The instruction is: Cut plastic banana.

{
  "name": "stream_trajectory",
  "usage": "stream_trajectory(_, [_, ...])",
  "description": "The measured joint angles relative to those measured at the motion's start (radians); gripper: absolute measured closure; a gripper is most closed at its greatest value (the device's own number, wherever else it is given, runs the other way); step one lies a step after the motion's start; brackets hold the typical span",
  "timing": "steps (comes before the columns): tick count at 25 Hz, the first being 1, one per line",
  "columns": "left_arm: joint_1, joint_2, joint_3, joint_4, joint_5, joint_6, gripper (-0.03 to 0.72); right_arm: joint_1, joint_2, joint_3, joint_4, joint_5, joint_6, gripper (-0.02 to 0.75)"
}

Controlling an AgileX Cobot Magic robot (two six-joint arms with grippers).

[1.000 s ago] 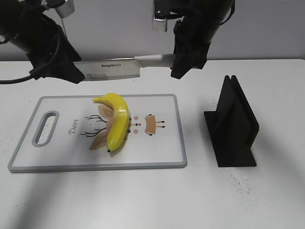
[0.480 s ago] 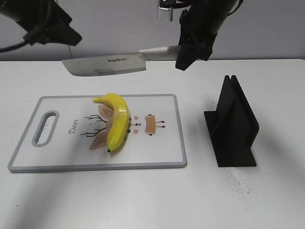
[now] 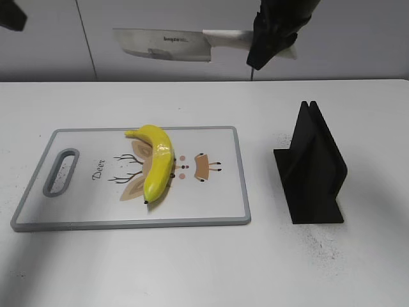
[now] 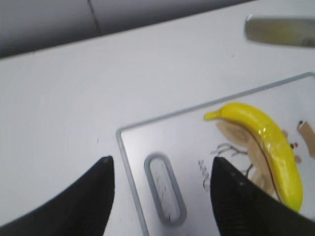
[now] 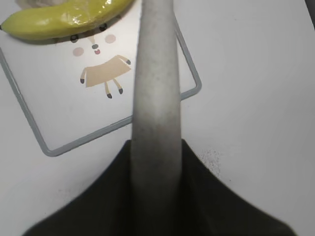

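Right gripper [image 3: 271, 39] jaws pinch knife [image 3: 169, 45] handle, blade high above cutting board [image 3: 239, 185]; you need clearance over plastic banana [image 3: 157, 167]. Left gripper [image 4: 160, 189] jaws spread, empty.

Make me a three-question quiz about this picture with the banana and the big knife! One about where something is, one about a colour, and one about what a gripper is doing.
1. Where does the plastic banana lie?
A. on the cutting board
B. on the bare table
C. in the black stand

2. What colour is the cutting board's rim?
A. red
B. grey
C. green

3. What is the right gripper doing?
A. hanging open and empty
B. squeezing the banana
C. holding the knife by its handle, up in the air

Answers:
1 A, the banana rests over the deer drawing.
2 B, a grey border frames the white board.
3 C, the blade sticks out sideways high above the table.
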Motion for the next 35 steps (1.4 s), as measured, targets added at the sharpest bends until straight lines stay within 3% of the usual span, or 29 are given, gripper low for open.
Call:
stream_trajectory(2, [0.015, -0.007, 0.000, 0.066, 0.110, -0.106, 0.095, 0.000, -0.011, 0.000, -0.007, 0.001, 0.079, 0.576])
stream_trajectory(6, [0.019, -0.006, 0.002, 0.165, 0.328, -0.178, 0.100, 0.000, -0.036, 0.000, -0.009, 0.001, 0.275, 0.576])
stream_trajectory(11, [0.019, -0.034, 0.021, 0.193, 0.352, -0.239, 0.102, 0.000, -0.080, 0.000, -0.008, 0.002, 0.433, 0.576])
stream_trajectory(15, [0.019, -0.137, 0.134, 0.193, 0.353, -0.265, 0.103, 0.000, -0.124, 0.000, -0.015, 0.002, 0.536, 0.576])
stream_trajectory(20, [0.019, -0.316, 0.370, 0.193, 0.356, -0.272, 0.104, 0.000, -0.184, 0.037, -0.019, 0.002, 0.579, 0.576])
stream_trajectory(27, [0.019, -0.633, 0.664, 0.194, 0.347, -0.272, 0.104, 0.000, -0.319, 0.299, -0.024, -0.037, 0.591, 0.576])
stream_trajectory(35, [0.019, -1.082, 0.831, 0.197, 0.294, -0.272, 0.125, 0.000, -0.533, 0.658, -0.028, -0.246, 0.642, 0.576])
